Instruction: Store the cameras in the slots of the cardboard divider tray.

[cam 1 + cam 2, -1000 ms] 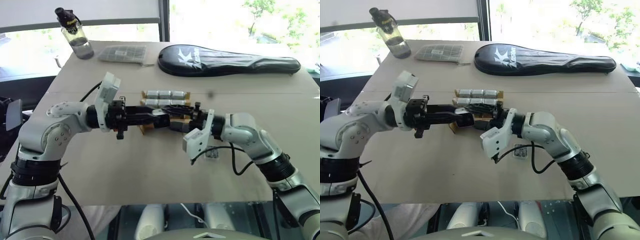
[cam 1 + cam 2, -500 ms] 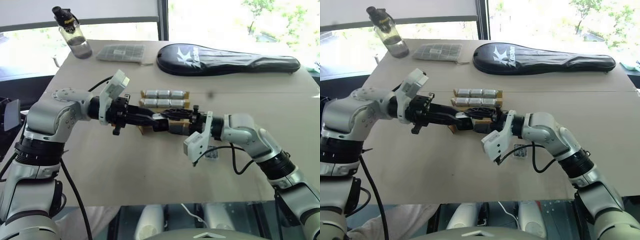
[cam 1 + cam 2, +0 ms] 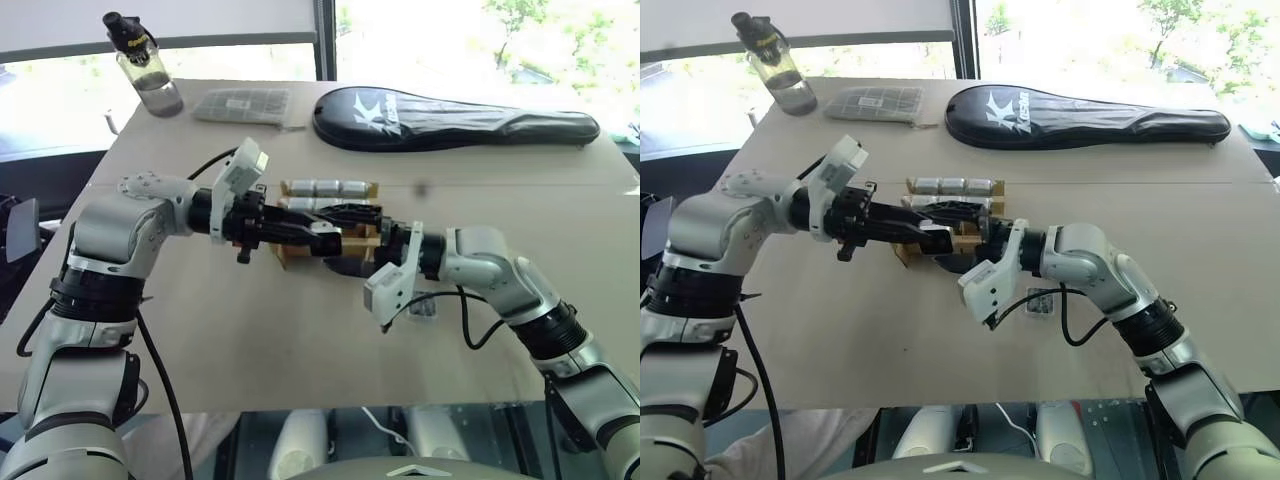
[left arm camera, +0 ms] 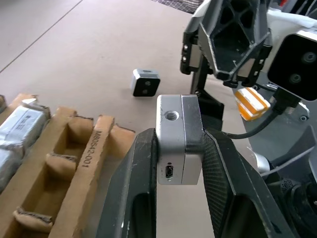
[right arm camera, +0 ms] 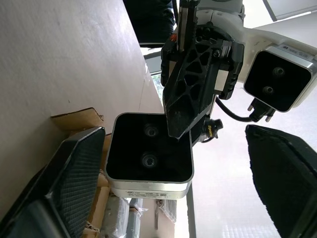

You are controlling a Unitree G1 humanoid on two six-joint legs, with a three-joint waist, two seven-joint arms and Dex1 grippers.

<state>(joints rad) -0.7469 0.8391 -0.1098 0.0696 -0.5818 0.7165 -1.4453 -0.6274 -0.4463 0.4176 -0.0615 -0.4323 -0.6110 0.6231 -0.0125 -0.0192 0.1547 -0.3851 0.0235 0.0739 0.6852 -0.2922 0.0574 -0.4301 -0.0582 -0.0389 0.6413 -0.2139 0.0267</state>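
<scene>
Near: spare camera, loose on tabletop.
Middle: right pincer, released, jaws wide.
Left pincer, clenched on camera in hand, beside cardboard divider tray. Judged rigid, light, smooth-sided; grip flat flanks, avoid lens face.
Far: filled slots.

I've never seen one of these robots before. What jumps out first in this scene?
Mid-table, the left arm's black fingers pinch a small silver-grey boxy camera just in front of the right gripper, whose fingers stand apart. Under them sits a tan cardboard divider tray, its far rows filled. A long black racket case lies at the far edge.
</scene>
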